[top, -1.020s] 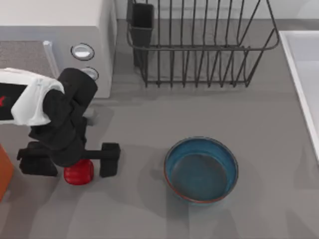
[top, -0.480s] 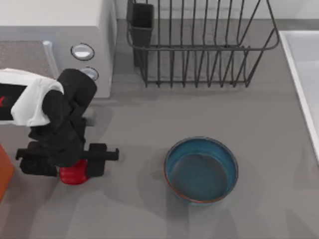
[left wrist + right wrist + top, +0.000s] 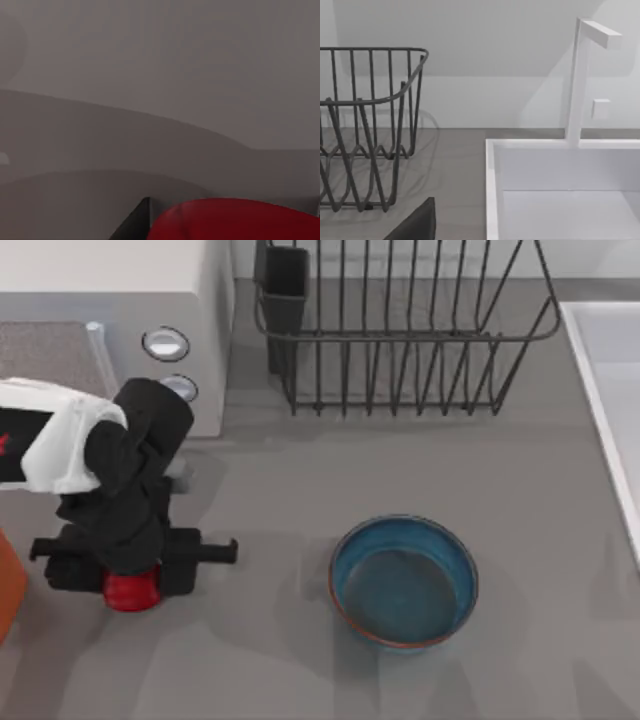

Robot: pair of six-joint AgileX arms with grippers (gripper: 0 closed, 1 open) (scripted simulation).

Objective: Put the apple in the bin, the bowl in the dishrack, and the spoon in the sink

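Apple step in hand. The left gripper (image 3: 128,562) is seen near the counter's left edge, its fingers pinching the apple (image 3: 130,590) from both sides; the fruit sits directly under the wrist, between the fingers. In the left wrist view the apple (image 3: 235,220) is pressed against a dark finger. The bin (image 3: 10,585) lies just beside, at the left edge. Next, judged: a lift, then a short carry over the bin before release. The right arm is parked near the sink (image 3: 492,190).
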